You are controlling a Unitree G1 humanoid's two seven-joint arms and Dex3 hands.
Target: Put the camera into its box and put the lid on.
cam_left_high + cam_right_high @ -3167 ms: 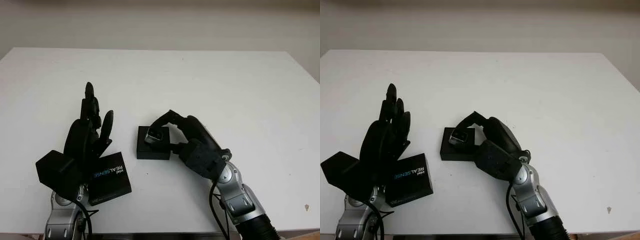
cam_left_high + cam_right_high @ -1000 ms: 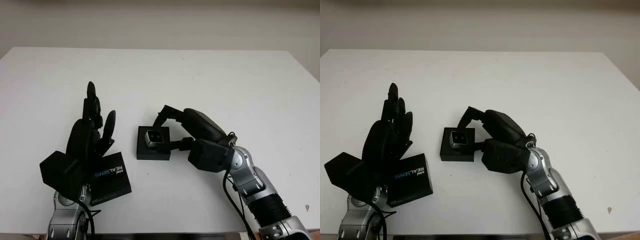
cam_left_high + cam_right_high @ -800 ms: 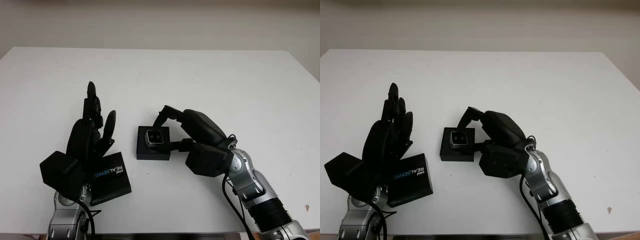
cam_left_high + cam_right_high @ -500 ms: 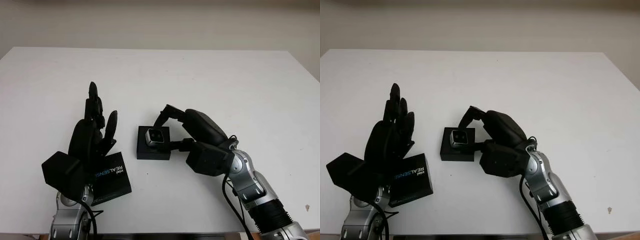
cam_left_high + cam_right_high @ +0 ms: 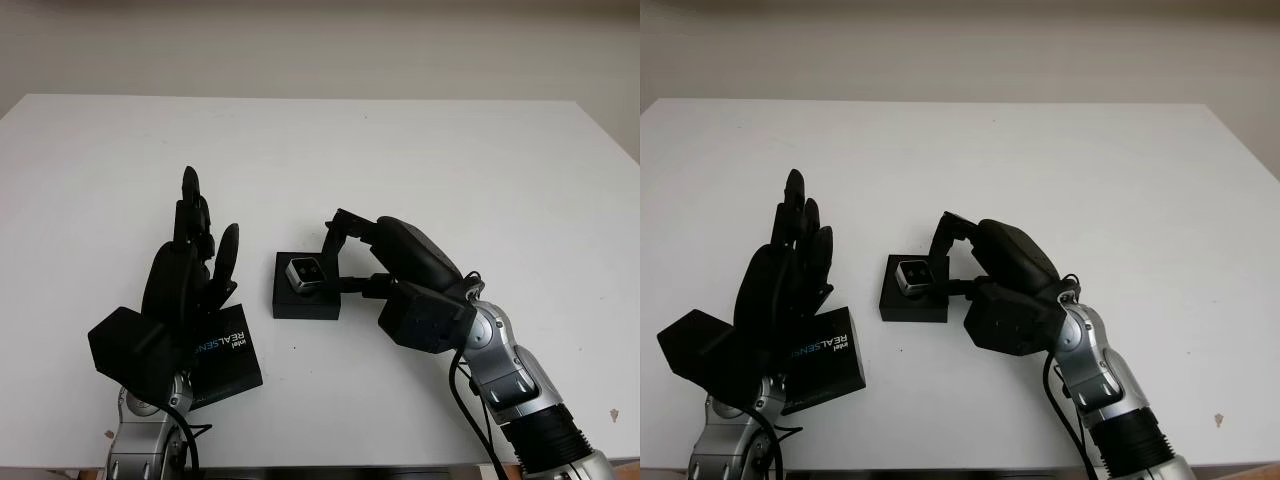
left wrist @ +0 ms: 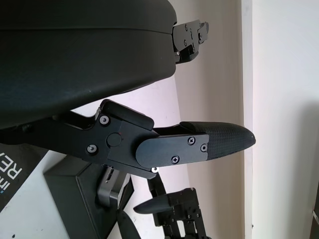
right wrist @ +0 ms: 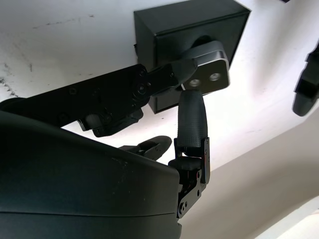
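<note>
The small silver metal camera sat in the open black square box at table centre. The right hand, at its 3 o'clock, had its fingertips beside it. The open left hand hovered at 9 o'clock over the black printed lid.

A white tabletop carries two black things. The open box sits just beyond the right hand, toward its fingertips. The lid, printed with white lettering, lies flat partly beneath the left hand.
</note>
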